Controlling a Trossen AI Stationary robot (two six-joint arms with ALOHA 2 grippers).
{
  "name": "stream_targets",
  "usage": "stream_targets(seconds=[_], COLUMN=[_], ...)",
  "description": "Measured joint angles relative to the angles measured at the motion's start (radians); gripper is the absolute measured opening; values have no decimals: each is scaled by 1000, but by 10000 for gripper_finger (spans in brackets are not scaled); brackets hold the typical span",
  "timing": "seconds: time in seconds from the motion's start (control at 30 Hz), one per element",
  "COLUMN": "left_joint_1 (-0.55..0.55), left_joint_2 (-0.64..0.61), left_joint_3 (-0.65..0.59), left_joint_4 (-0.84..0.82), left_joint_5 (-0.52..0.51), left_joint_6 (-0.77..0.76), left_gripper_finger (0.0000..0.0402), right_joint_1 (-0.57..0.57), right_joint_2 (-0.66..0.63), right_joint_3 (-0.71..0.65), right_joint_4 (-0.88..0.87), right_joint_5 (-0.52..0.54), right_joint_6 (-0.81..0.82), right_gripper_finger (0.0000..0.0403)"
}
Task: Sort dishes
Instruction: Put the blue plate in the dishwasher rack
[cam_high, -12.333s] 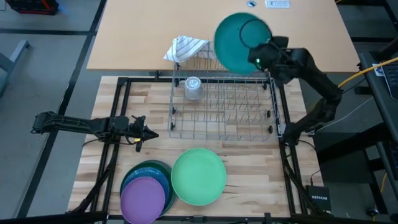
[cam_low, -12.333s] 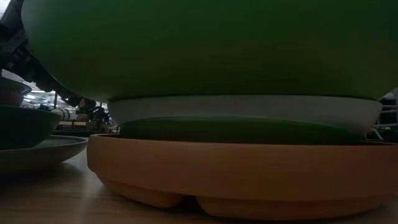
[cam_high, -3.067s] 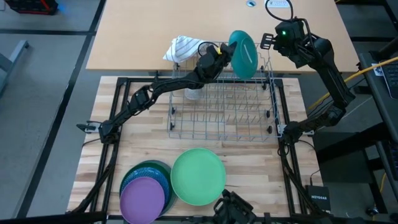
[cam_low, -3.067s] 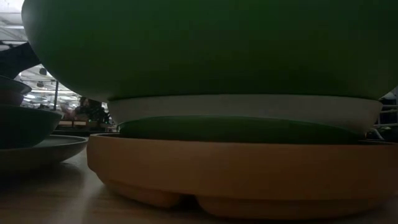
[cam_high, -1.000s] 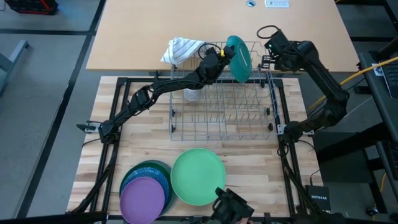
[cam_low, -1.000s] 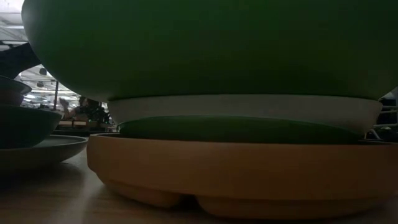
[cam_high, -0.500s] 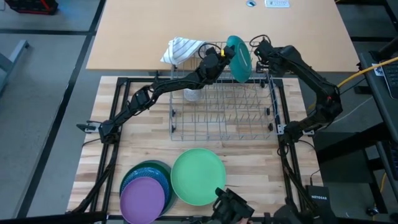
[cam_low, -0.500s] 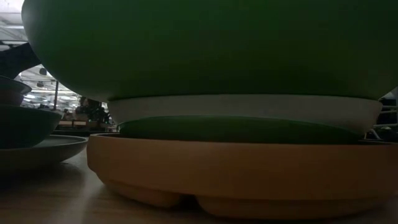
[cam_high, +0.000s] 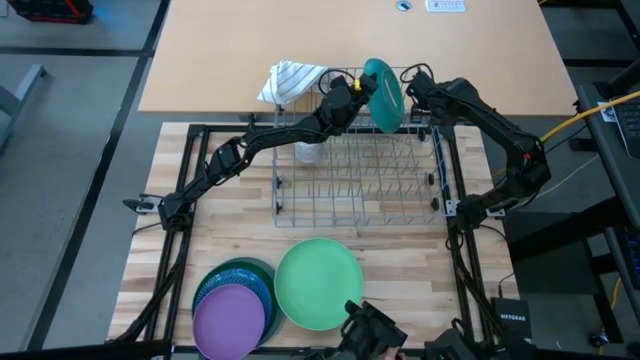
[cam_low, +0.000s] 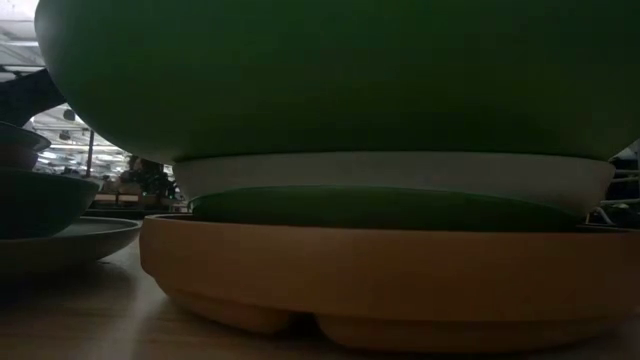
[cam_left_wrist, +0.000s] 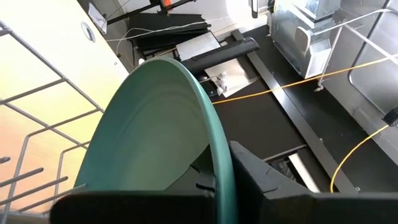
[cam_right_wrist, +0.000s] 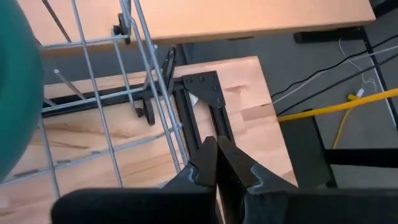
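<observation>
A teal plate (cam_high: 387, 80) stands on edge over the far end of the wire dish rack (cam_high: 360, 170). My left gripper (cam_high: 360, 88) reaches across the rack and is shut on the plate's rim. My right gripper (cam_high: 414, 86) hangs shut just right of the plate, pointing down at the rack's far right corner; it touches nothing. The right wrist view shows the plate (cam_right_wrist: 15, 93) off to the side of the shut fingers (cam_right_wrist: 208, 158). Two stacks of dishes sit at the near edge, one topped by a light green plate (cam_high: 320, 283) and one by a purple plate (cam_high: 232, 318). My left gripper pinches the teal plate's rim (cam_left_wrist: 217, 146), one finger (cam_left_wrist: 264, 180) on the back face and the other on the hollow face. The fingers come about level from the table's left. The plate stands on edge; its lower rim is in view.
A striped white cloth (cam_high: 296, 77) hangs at the rack's far left corner, and a clear glass (cam_high: 308, 152) stands in the rack under my left arm. In the low view, the green bowl (cam_low: 330, 70) tops a stack over a tan dish (cam_low: 370, 270) and fills the picture.
My right gripper has come down and off the teal plate, and stays shut. The plate is now on edge in my left gripper.
</observation>
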Motion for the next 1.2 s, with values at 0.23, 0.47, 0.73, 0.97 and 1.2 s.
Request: stream_targets(seconds=[0.23, 0.47, 0.73, 0.97, 1.2], left_joint_1=[1, 2, 1, 2, 2], left_joint_2=[0, 0, 0, 0, 0], left_joint_3=[0, 0, 0, 0, 0], left_joint_4=[1, -6, -26, -36, -50], left_joint_5=[0, 0, 2, 1, 0], left_joint_6=[0, 1, -1, 1, -3], left_gripper_finger=[13, 17, 13, 19, 21], right_joint_1=[-3, -67, -116, -117, -88], right_joint_2=[0, -2, -63, -45, -7], right_joint_3=[-25, -79, -78, -78, -78], right_joint_4=[40, 73, 169, 199, 200], right_joint_5=[-107, -338, -446, -398, -281], right_joint_6=[23, 12, 22, 96, 167], right_gripper_finger=[5, 5, 5, 2, 1])
